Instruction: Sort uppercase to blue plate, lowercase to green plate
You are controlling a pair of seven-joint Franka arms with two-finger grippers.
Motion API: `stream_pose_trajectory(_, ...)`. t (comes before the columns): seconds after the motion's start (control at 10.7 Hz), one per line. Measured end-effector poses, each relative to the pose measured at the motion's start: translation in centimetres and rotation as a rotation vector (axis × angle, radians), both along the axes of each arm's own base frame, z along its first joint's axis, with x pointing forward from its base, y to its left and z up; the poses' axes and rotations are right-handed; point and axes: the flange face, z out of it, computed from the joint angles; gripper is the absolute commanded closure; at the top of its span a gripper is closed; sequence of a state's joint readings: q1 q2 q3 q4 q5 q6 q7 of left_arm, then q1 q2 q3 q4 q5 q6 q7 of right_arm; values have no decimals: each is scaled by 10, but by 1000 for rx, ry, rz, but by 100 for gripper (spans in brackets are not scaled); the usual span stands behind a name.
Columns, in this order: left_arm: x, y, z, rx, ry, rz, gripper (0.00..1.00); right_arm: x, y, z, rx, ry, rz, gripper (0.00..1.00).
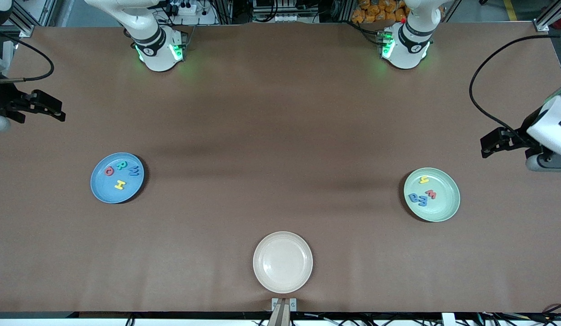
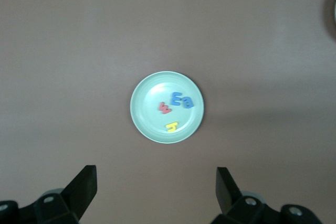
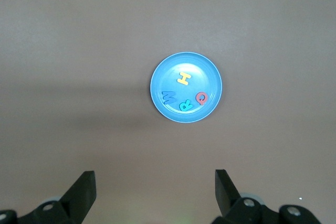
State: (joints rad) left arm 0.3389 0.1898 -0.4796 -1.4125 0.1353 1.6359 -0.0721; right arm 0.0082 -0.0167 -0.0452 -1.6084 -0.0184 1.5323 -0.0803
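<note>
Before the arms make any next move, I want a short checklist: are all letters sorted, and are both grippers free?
1. Uppercase letters W, Q, R, H on the blue plate: ok.
2. Lowercase letters h, a, w, m on the green plate: ok.
3. Cream-white plate holds no letter: ok.
4. Left gripper open, holding nothing, above the table near the green plate: ok.
5. Right gripper open, holding nothing, above the table near the blue plate: ok.

Four capitals [image 1: 121, 173] are set on one plate [image 1: 101, 192] toward the right arm's end of the table [image 1: 280, 136]. Four small letters [image 1: 424, 192] are set on another plate [image 1: 445, 210] toward the left arm's end. A third plate [image 1: 283, 262] is placed between them, nearer the front camera.
</note>
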Motion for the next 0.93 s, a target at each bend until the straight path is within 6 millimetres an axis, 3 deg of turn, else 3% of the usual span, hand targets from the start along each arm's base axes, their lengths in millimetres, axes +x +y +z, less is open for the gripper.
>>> stream_pose_trajectory(0.47, -4, 6, 8, -18, -2, 18, 0, 0, 0, 0, 0, 0, 0, 0)
stream_pose_trajectory(0.93, -23, 8, 40, -20, -40, 42, 0, 0, 0, 0, 0, 0, 0, 0)
